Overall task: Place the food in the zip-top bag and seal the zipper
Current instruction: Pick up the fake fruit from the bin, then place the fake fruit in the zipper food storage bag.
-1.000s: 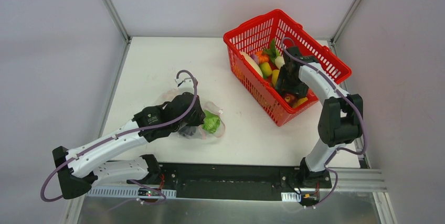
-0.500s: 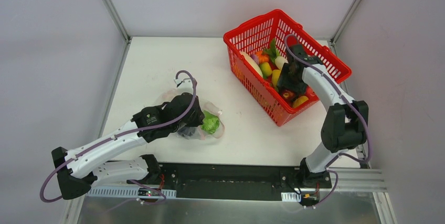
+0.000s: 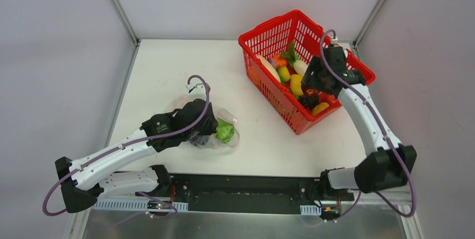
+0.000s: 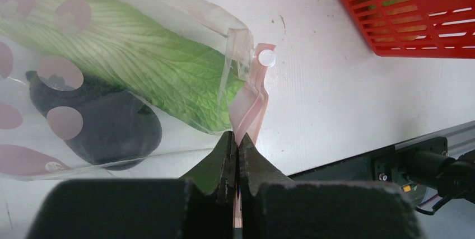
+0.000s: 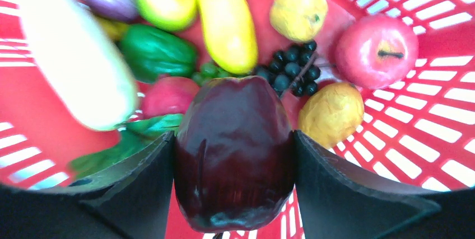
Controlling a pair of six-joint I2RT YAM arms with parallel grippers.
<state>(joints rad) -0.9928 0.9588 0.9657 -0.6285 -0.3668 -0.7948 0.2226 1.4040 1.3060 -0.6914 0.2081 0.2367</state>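
The zip-top bag (image 3: 224,134) lies on the white table in front of the left arm, and a green leafy piece (image 4: 140,65) and a dark purple one (image 4: 112,127) show through its clear plastic (image 4: 185,15). My left gripper (image 4: 236,138) is shut on the pink zipper (image 4: 250,104) at the bag's mouth. My right gripper (image 5: 234,135) hangs over the basket, shut on a dark red apple (image 5: 235,155) that fills the gap between its fingers. In the top view this gripper (image 3: 313,82) is above the basket's right half.
The red mesh basket (image 3: 269,26) stands at the back right of the table, tilted diagonally. Inside it lie more food pieces: a long yellow one (image 5: 227,20), a red apple (image 5: 376,43), dark grapes (image 5: 294,71), a white piece (image 5: 73,54) and a yellow lemon (image 5: 330,113).
The right arm has risen and stretched towards the back right over the basket, and its jaws have closed on the dark red apple. The left arm and the bag have not moved.
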